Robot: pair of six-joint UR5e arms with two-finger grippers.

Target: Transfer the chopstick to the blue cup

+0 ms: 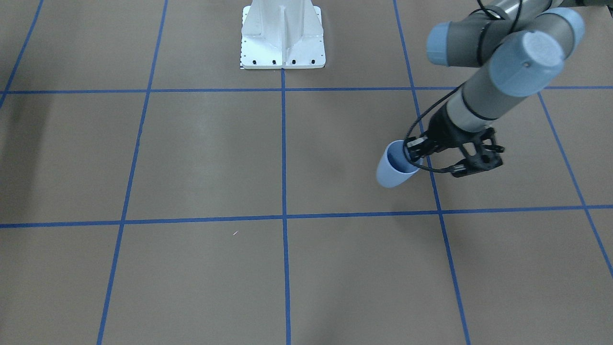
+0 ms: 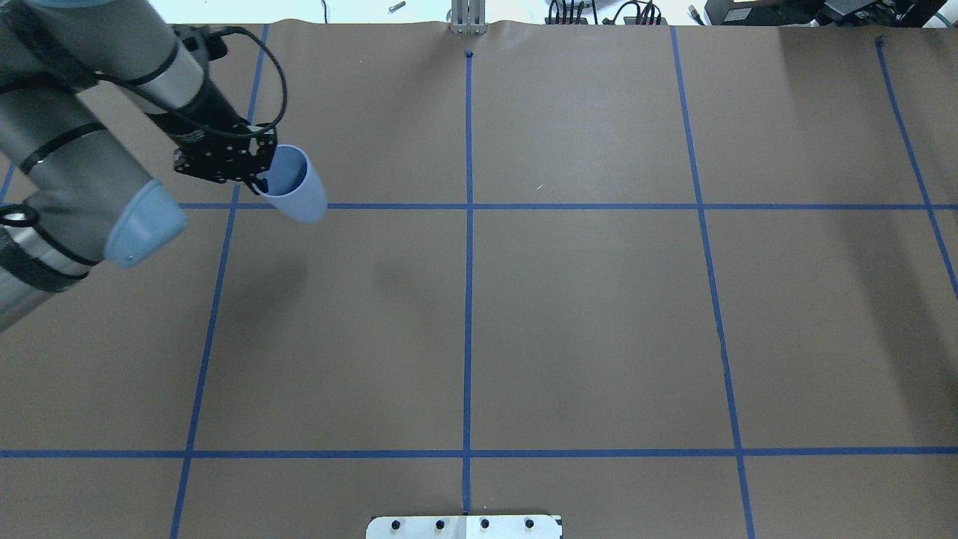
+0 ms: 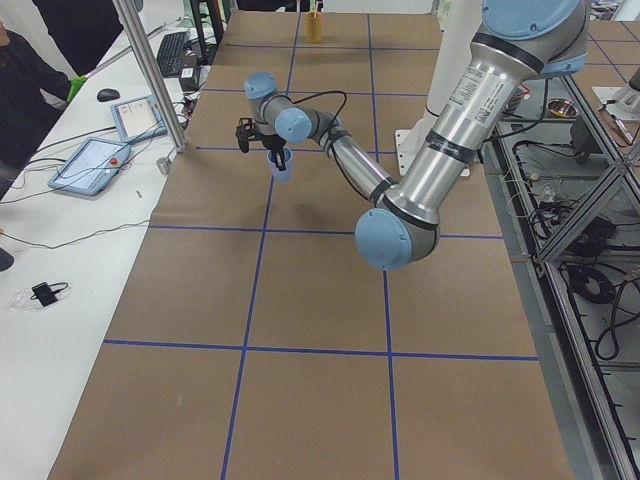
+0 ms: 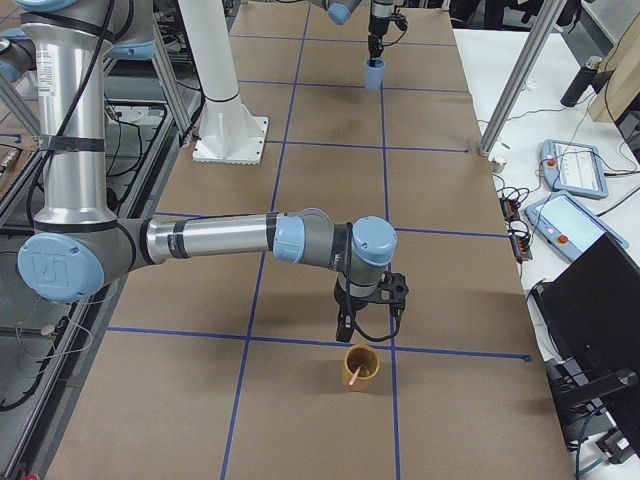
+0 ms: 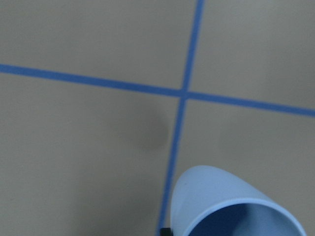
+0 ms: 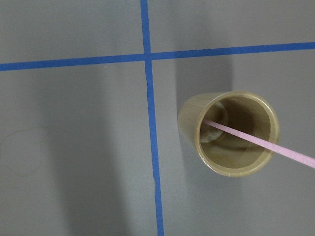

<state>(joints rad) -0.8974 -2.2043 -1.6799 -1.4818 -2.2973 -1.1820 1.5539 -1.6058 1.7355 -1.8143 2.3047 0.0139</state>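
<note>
My left gripper [image 1: 415, 154] is shut on the rim of the blue cup [image 1: 393, 168] and holds it tilted above the table, at the far left in the overhead view [image 2: 296, 187]. The cup's rim fills the bottom of the left wrist view [image 5: 231, 206]. One pale-pink chopstick [image 6: 256, 140] leans inside a tan bamboo cup [image 6: 189, 118] that stands on the table. In the exterior right view my right gripper [image 4: 368, 330] hangs just above that tan cup [image 4: 360, 386] and the chopstick [image 4: 355, 375]. I cannot tell whether it is open or shut.
The white robot base plate [image 1: 282, 43] is bolted at the table's middle edge. Blue tape lines [image 2: 468, 262] divide the brown table. A side desk with tablets [image 4: 575, 165] and a metal post [image 4: 520, 75] runs along the far edge.
</note>
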